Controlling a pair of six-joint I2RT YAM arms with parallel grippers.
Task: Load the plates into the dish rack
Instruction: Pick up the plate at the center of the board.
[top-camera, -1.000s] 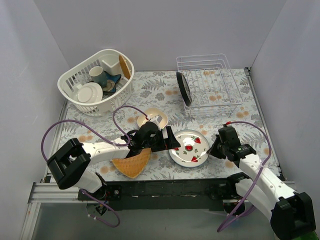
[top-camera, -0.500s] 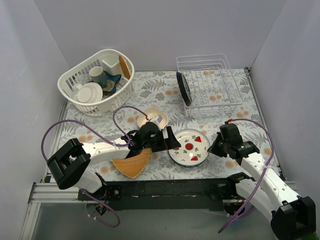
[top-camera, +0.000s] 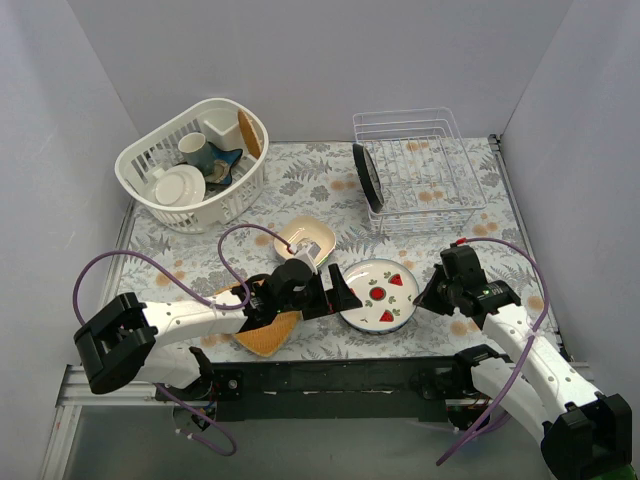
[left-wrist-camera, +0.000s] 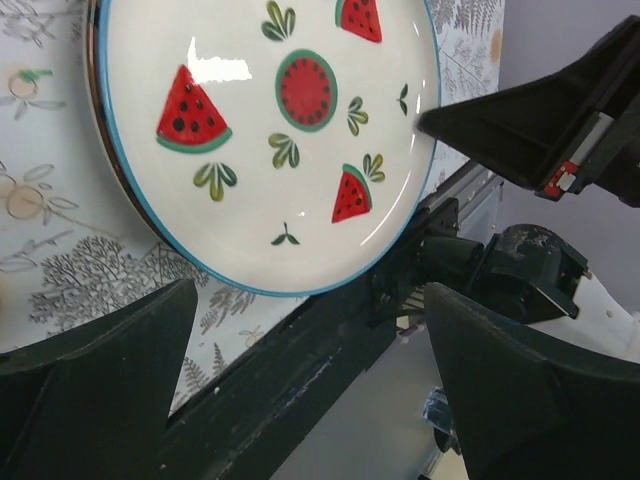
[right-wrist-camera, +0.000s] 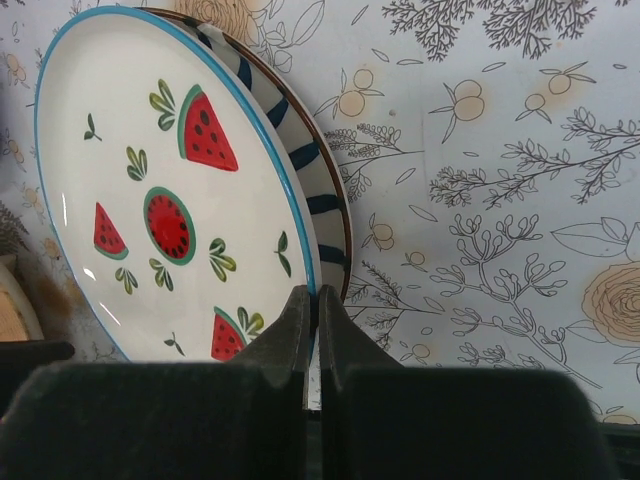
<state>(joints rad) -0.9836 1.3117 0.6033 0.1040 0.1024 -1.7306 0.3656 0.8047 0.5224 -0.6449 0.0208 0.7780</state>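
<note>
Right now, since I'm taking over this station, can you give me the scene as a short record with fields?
watermelon plate: tilted, right rim pinched
right gripper: shut on the watermelon plate's rim
left gripper: open, at the plate's left edge
dish rack: one dark plate upright at its left end
cream dish: lying flat, not in the rack

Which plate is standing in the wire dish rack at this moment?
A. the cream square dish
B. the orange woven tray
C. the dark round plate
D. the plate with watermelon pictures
C: the dark round plate stands on edge at the left end of the dish rack, while the watermelon plate and the cream dish are outside it.
</note>
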